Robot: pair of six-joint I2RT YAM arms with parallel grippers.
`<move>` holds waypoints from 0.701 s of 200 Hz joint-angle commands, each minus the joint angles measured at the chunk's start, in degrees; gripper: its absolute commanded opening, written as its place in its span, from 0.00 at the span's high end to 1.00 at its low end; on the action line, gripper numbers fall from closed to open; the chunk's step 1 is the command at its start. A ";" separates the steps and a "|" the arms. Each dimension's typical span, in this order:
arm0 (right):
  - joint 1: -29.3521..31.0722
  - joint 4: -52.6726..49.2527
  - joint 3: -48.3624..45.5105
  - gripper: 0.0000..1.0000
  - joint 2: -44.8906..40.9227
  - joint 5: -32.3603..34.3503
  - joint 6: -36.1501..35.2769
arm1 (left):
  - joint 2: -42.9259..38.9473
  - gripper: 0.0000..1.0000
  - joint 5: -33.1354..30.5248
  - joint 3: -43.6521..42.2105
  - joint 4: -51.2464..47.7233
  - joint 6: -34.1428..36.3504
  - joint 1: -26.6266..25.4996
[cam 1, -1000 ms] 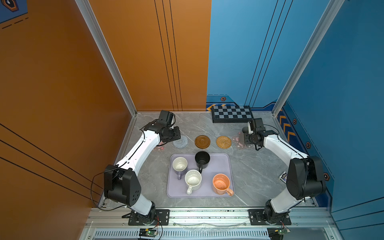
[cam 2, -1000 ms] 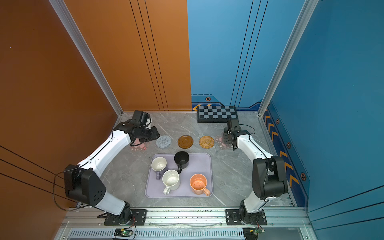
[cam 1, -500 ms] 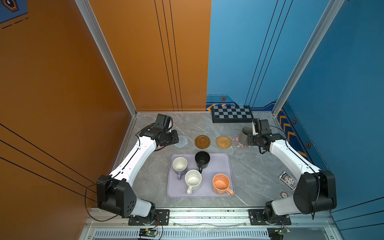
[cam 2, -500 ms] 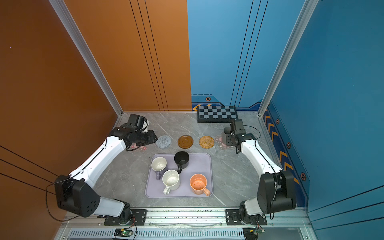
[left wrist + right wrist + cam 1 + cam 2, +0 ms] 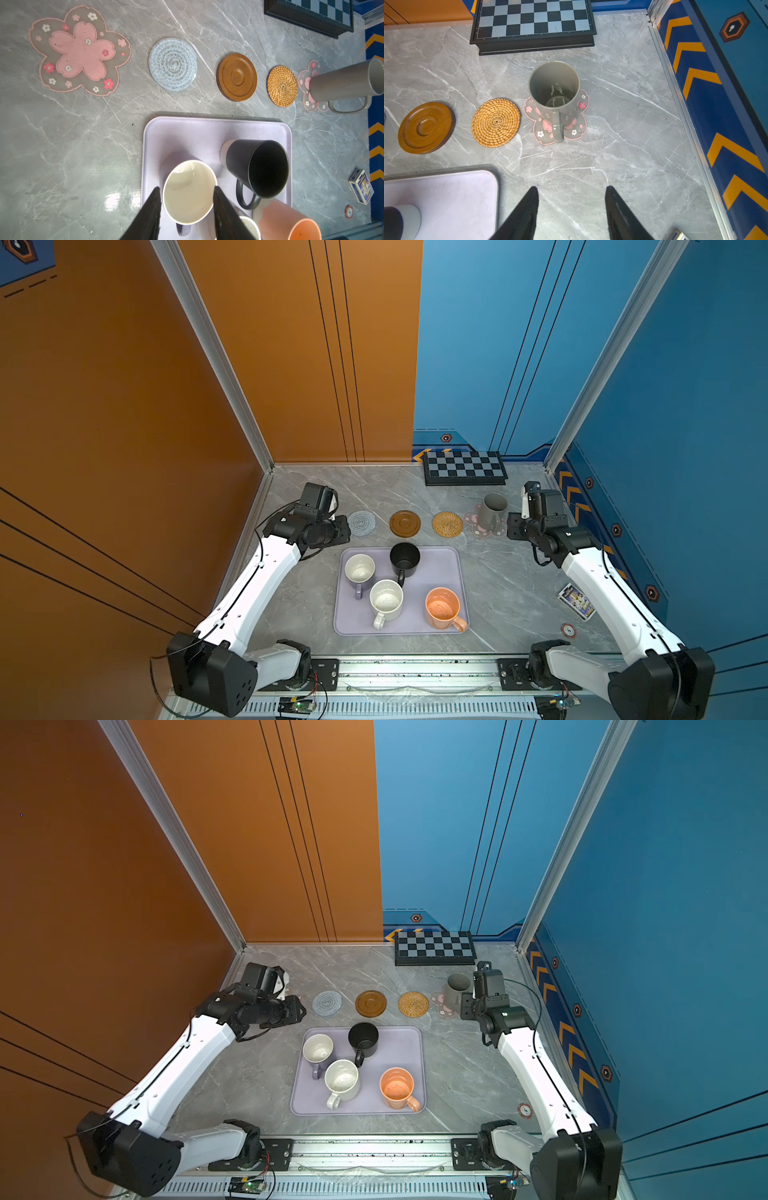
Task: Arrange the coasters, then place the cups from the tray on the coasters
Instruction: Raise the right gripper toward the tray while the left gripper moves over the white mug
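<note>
The left arm [image 5: 266, 572] rises from the near edge of the counter [image 5: 498, 585] toward 1 o'clock, its wrist bent inward so the left fingers [image 5: 343, 529] point to 3 o'clock, just beside the spiral coaster [image 5: 361, 523]. The left wrist view shows them moderately apart and gripping nothing. The right arm [image 5: 598, 580] reaches toward 11 o'clock with the right fingers [image 5: 510, 526] parted and empty, close to the grey cup [image 5: 492, 512] but not touching it. That cup stands upright on a pink flower coaster [image 5: 478, 529], at 3 o'clock of the rattan coaster [image 5: 447, 524] and the wooden coaster [image 5: 404, 523]. The other pink flower coaster [image 5: 81, 52] lies at the row's 9 o'clock end. Four cups [image 5: 386, 599] stand on the tray [image 5: 440, 568]. Since a second ago the right fingers have widened and drawn back from the grey cup, and the right elbow has swung outward. The left wrist has pulled back toward 7 o'clock.
</note>
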 commanded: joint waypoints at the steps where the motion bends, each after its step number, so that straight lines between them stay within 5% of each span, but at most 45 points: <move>1: -0.01 -4.99 -1.55 0.45 -2.46 -1.83 2.08 | -4.66 0.57 -1.10 -4.15 -3.39 -0.51 -0.90; 73: 1.50 -11.53 -3.95 0.44 -10.81 -2.51 7.84 | -15.29 0.56 0.42 -14.99 -3.73 -3.16 -2.76; 140: 9.19 -13.02 -9.42 0.44 -14.85 0.72 15.40 | -19.39 0.56 -0.50 -20.17 -3.77 -5.93 -8.39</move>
